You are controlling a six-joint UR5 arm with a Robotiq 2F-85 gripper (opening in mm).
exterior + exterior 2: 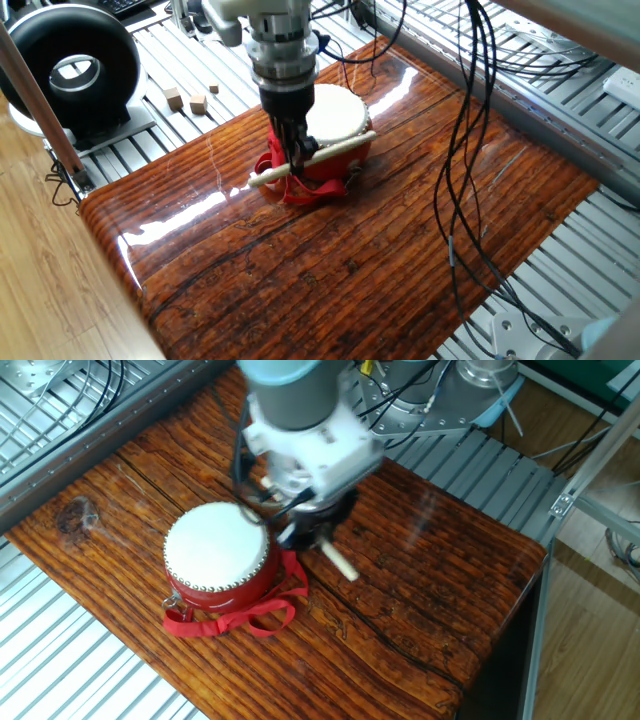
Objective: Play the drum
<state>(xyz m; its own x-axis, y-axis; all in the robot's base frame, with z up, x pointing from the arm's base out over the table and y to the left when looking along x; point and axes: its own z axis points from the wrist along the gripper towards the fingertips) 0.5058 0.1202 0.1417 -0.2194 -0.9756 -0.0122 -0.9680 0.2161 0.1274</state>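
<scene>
The end effector [296,160] pinched the drumstick [312,160] crosswise beside the drum [217,555], apparently poised to strike its skin.

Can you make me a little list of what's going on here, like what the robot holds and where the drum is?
holding: the gripper is shut on a pale wooden stick
drum: red drum with a white top, upright on the wooden table
stick and drum: stick at the drum's edge; touching or not, cannot tell
straps: red ribbon lies loose on the table
</scene>
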